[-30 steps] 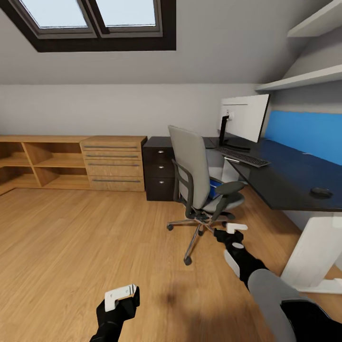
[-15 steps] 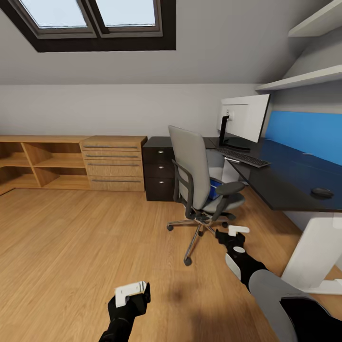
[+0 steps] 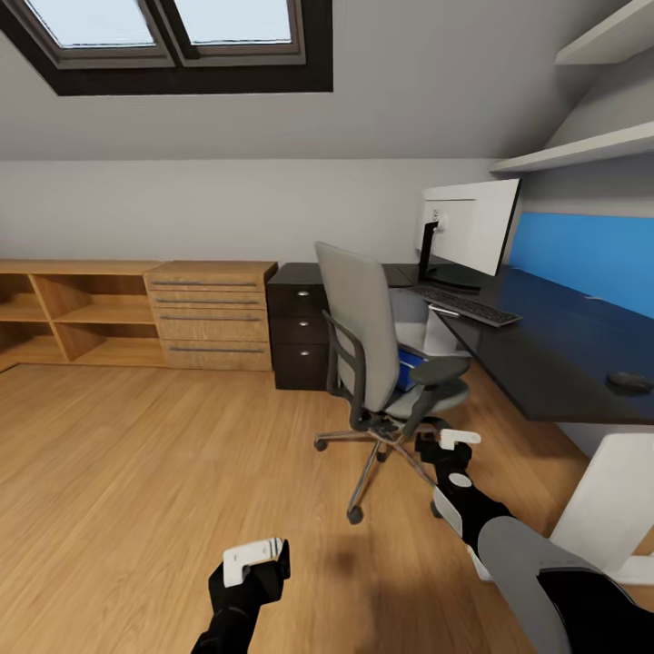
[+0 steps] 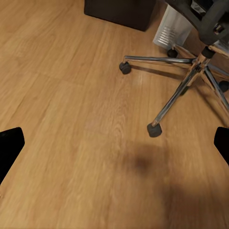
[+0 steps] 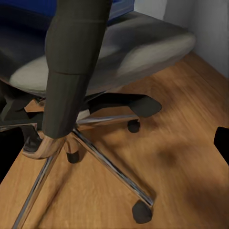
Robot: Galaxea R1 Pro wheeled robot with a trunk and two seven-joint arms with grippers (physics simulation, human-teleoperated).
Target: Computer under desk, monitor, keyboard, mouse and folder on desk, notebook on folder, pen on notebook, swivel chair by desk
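Observation:
The grey swivel chair (image 3: 368, 341) stands on the floor in front of the black desk (image 3: 545, 350), its back toward me. The blue folder (image 3: 409, 369) lies on its seat. On the desk are the monitor (image 3: 468, 232), the keyboard (image 3: 469, 307), the pen (image 3: 444, 311) beside it and the mouse (image 3: 629, 381) near the front edge. The pale computer (image 4: 174, 26) stands under the desk behind the chair. The notebook is out of view. My left gripper (image 3: 257, 563) hangs open over bare floor. My right gripper (image 3: 454, 457) is open beside the chair's chrome base (image 5: 90, 152).
A light wood cabinet (image 3: 136, 313) with shelves and drawers lines the back wall, next to the desk's dark drawer unit (image 3: 300, 336). A white desk leg (image 3: 604, 500) stands at the right. Shelves (image 3: 581, 150) hang above the desk. Wood floor (image 3: 154, 481) spreads out to the left.
The whole view has shifted a little as the camera moved closer to the chair. My left gripper has come rightward. The right gripper has sunk slightly in the picture.

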